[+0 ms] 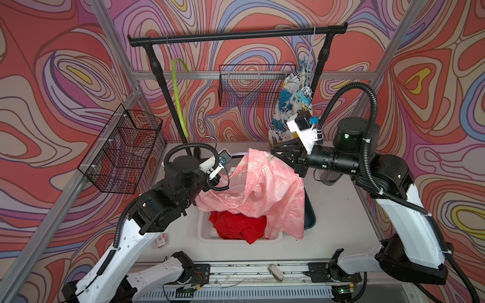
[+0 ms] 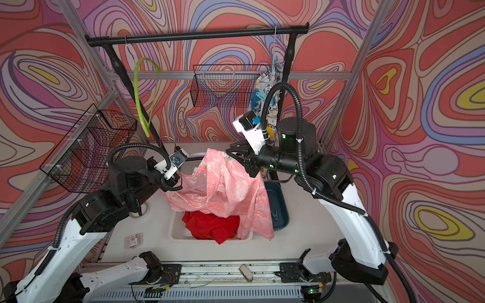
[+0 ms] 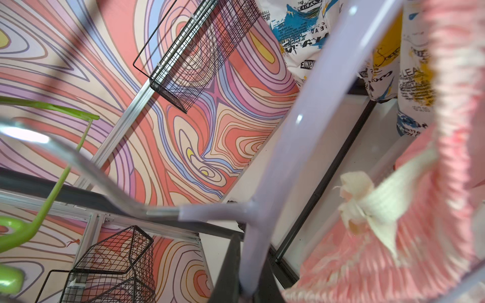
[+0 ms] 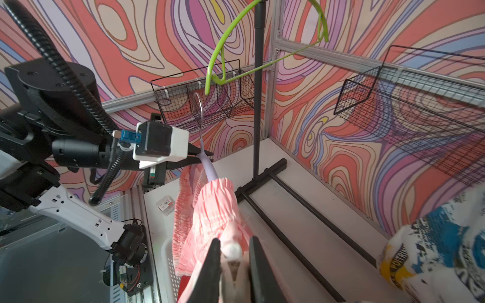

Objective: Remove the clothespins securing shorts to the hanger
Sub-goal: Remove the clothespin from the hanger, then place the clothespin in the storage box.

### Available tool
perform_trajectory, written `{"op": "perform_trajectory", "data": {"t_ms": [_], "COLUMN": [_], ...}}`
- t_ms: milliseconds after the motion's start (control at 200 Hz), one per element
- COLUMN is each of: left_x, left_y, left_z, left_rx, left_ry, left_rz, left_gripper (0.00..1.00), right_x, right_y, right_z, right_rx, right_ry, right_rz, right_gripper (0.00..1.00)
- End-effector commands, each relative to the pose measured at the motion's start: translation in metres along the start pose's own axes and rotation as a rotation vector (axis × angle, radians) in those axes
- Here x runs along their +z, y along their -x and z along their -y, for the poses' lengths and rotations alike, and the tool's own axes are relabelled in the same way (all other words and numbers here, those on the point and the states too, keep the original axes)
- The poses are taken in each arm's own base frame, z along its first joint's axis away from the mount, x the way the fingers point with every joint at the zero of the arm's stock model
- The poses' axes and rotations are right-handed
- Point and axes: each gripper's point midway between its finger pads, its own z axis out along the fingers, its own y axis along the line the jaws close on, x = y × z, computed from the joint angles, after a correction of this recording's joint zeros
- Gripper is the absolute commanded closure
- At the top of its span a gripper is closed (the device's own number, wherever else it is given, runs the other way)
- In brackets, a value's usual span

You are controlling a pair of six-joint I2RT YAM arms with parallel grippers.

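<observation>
Even, bright light is washing the scene — shadows are falling soft. In the left wrist view, lavender hanger (image 3: 303,131) and pink shorts (image 3: 451,131) are blurring.

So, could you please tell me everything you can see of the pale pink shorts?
The pale pink shorts are cloth with a faint white pattern, a gathered waistband and a knotted white drawstring. They hang crumpled from a lilac hanger held by the left gripper; the right gripper pinches a pale clothespin on the waistband. Their lower folds drape over the white basket.
</observation>
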Motion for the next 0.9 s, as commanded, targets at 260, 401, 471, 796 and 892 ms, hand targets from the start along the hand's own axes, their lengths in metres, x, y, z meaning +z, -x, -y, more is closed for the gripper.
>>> {"op": "perform_trajectory", "data": {"t_ms": [260, 401, 471, 796, 892], "left_x": [-0.02, -0.017, -0.015, -0.016, -0.016], "left_y": [-0.004, -0.008, -0.01, -0.004, -0.001], "left_z": [-0.043, -0.042, -0.042, -0.045, -0.045], "left_rx": [-0.104, -0.115, -0.12, -0.136, -0.146], "left_ry": [0.162, 0.162, 0.16, 0.152, 0.142], "left_rz": [-0.022, -0.034, -0.037, -0.026, -0.02], "left_gripper": [1.0, 1.0, 1.0, 1.0, 1.0], "right_x": [-0.077, -0.1, -0.097, -0.05, -0.038], "right_y": [-0.019, -0.016, -0.028, -0.163, -0.219], "right_z": [0.056, 0.05, 0.053, 0.079, 0.077], "right_rx": [0.009, 0.025, 0.037, 0.203, 0.269], "right_ry": [-0.409, -0.404, -0.42, -0.573, -0.591], "right_rz": [0.06, 0.105, 0.064, -0.338, -0.453], "right_gripper": [1.0, 1.0, 1.0, 1.0, 1.0]}}
